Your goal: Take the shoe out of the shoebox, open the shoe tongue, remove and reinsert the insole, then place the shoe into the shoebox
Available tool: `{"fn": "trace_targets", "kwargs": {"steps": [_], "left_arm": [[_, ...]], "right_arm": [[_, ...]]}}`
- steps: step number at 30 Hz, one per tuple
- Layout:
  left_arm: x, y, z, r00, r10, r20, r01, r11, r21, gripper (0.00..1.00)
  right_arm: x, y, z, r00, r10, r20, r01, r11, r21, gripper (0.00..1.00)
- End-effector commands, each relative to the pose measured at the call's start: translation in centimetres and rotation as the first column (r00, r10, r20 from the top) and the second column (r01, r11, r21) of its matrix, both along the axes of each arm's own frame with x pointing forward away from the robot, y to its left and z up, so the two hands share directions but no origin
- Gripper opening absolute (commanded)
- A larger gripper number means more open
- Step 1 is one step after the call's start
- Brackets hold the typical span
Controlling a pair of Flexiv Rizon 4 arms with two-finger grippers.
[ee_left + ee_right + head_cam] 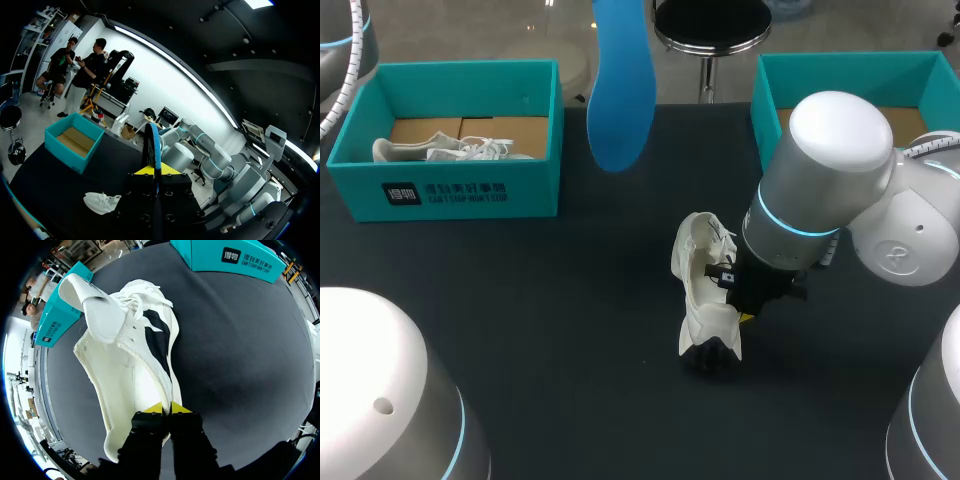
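Nearest the robot, the right gripper [165, 410] has its yellow tips pressed almost together, pinching the side wall of the white lace-up shoe [125, 365] near its heel. The right wrist view shows this grip plainly. It also shows the black side panel and the broad white tongue [92, 302] folded out over the laces, leaving the mouth of the shoe wide open. In the head view the right arm's wrist covers the gripper, and the white lace-up shoe [705, 290] stands on the dark table [520, 300] at its middle, flat on its sole.

Above and beyond the shoe hangs the blue foam insole [622, 85], clear of the table. The head view shows its flat face but not what holds it. The left wrist view shows the blue foam insole [152, 145] edge-on, clamped between the closed yellow tips of the left gripper [156, 171], with the shoe far below.

Farthest from the robot, beyond the shoe to its left, is a teal cardboard shoebox [470, 190] holding a second pale shoe [450, 150]. Beyond the shoe to its right is another teal shoebox [770, 90], whose bare cardboard floor shows in the left wrist view.
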State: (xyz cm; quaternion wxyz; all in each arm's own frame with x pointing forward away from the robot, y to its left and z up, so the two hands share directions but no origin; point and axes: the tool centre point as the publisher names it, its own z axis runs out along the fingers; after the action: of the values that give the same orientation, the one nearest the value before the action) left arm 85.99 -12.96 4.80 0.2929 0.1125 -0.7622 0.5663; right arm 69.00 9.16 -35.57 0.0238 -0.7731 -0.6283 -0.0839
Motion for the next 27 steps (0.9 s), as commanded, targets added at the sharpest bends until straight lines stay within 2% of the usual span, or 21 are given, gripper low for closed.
{"fn": "trace_targets", "kwargs": {"steps": [1,5,6,7,9,11,18,27], "left_arm": [[0.1,0.0,0.0,1.0,-0.003,0.0,0.003,1.0,0.0,0.0],[0.1,0.0,0.0,1.0,-0.003,0.0,0.003,1.0,0.0,0.0],[0.1,0.0,0.0,1.0,-0.003,0.0,0.003,1.0,0.0,0.0],[0.1,0.0,0.0,1.0,-0.003,0.0,0.003,1.0,0.0,0.0],[0.1,0.0,0.0,1.0,-0.003,0.0,0.003,1.0,0.0,0.0],[0.1,0.0,0.0,1.0,-0.003,0.0,0.003,1.0,0.0,0.0],[0.1,0.0,0.0,1.0,-0.003,0.0,0.003,1.0,0.0,0.0],[0.1,0.0,0.0,1.0,-0.003,0.0,0.003,1.0,0.0,0.0]], "right_arm": [[0.0,0.5,-0.8,1.0,0.005,-0.003,-0.005,1.0,0.007,0.0],[0.0,0.9,-1.2,1.0,0.01,-0.015,-0.01,1.0,0.022,0.0],[0.0,0.9,-1.1,1.0,0.012,-0.019,-0.011,1.0,0.024,0.1],[0.0,0.9,-1.0,1.0,0.011,-0.018,-0.011,1.0,0.026,0.38],[-0.1,0.8,-0.5,1.0,0.014,-0.016,-0.014,1.0,0.016,0.72],[-0.1,0.7,0.0,1.0,0.011,-0.019,-0.011,1.0,0.001,1.0],[0.0,0.4,2.6,1.0,0.009,-0.001,-0.009,1.0,0.005,1.0],[0.8,0.1,5.9,0.993,0.093,-0.066,-0.085,0.989,0.117,1.0]]}}
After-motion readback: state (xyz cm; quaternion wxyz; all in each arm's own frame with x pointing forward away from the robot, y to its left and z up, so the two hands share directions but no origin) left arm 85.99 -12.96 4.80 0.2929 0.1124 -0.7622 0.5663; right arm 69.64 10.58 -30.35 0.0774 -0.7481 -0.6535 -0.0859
